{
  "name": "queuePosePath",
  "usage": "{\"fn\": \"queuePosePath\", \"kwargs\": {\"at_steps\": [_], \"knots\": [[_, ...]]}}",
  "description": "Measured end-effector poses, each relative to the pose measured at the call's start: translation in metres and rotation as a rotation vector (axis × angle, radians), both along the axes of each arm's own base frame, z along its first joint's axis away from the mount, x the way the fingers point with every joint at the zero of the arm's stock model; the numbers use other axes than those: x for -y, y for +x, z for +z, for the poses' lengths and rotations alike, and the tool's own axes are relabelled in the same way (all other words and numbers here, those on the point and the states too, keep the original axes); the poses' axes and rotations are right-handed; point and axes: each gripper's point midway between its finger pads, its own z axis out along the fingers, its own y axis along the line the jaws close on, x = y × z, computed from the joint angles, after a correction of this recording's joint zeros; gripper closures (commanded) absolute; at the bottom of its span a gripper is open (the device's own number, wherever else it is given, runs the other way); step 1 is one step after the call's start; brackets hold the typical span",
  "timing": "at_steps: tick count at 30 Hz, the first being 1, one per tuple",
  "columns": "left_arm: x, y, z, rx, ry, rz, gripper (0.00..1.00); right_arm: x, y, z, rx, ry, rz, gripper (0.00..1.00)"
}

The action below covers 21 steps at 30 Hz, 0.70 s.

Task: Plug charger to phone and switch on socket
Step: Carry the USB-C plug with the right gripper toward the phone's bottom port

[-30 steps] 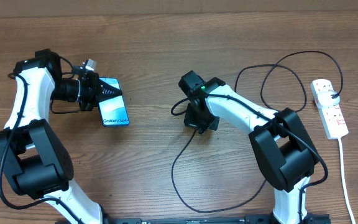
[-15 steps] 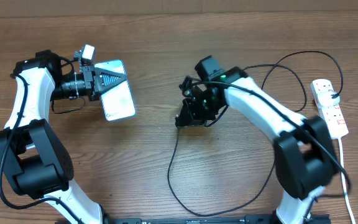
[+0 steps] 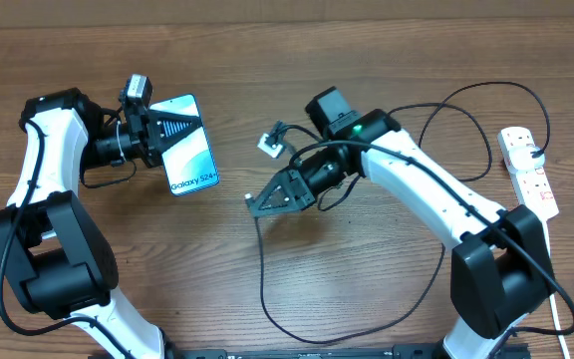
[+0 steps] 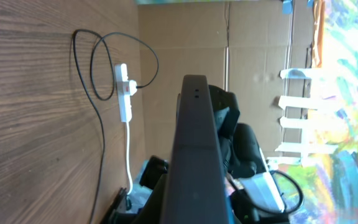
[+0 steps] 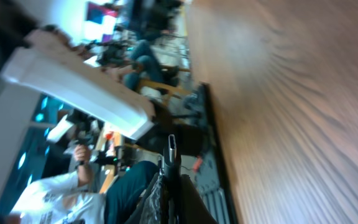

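My left gripper (image 3: 160, 137) is shut on the top end of the phone (image 3: 190, 151) and holds it off the table, screen up, its "Galaxy" end toward the front. In the left wrist view the phone (image 4: 195, 143) shows edge-on as a dark bar. My right gripper (image 3: 259, 203) is shut on the connector end of the charger (image 3: 264, 289), with its tip pointing left, a short way right of the phone. The connector tip (image 5: 171, 147) sticks out between the jaws. The black cable loops back to its plug (image 3: 537, 153) in the socket (image 3: 529, 178) at the far right.
The socket's white lead (image 3: 557, 289) runs down the right edge toward the front. Cable loops (image 3: 456, 110) lie at the back right. In the left wrist view the socket (image 4: 123, 93) and the cable loops (image 4: 98, 62) show far off. The wooden table (image 3: 297, 60) is bare at the back.
My left gripper has lifted the phone off the table and turned it. My right arm has lifted the connector end and swung it left toward the phone, dragging the cable along.
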Motion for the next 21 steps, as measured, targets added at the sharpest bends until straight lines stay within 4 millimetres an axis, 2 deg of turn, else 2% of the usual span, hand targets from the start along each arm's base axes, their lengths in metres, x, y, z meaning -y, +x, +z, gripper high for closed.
{"fn": "queuePosePath", "kwargs": {"at_steps": [9, 21], "knots": [[0.008, -0.002, 0.001, 0.009, -0.004, -0.019, 0.96, -0.028, -0.006, 0.024, 0.013, 0.124, 0.054, 0.96], [0.020, -0.003, 0.001, 0.032, -0.002, -0.052, 0.96, -0.035, -0.007, 0.025, -0.066, 0.075, 0.035, 0.96]]}}
